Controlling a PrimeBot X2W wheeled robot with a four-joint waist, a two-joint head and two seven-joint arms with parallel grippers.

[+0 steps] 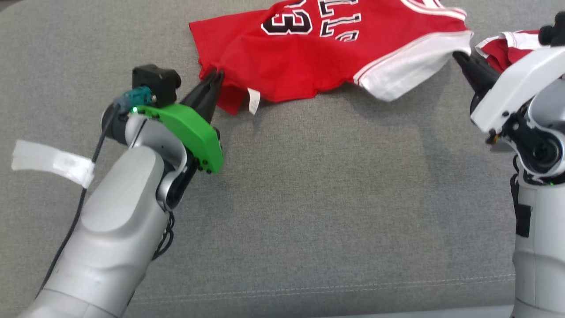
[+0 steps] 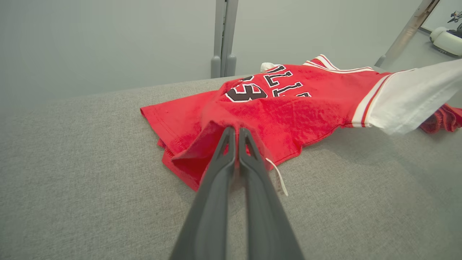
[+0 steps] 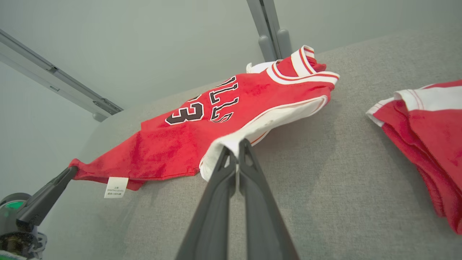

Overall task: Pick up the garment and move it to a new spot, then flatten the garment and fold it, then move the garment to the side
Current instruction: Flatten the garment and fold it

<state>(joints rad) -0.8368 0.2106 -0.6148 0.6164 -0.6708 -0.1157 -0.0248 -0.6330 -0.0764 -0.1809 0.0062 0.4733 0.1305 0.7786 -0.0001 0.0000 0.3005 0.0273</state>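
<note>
Two grips held the jersey [image 1: 335, 53]: the left jaws pinched shut on its hem corner, the right jaws on its white sleeve, stretching it low over the grey cushion [image 1: 309, 198]. Moving seemed under way; flattening, folding and setting aside were yet to come.
</note>
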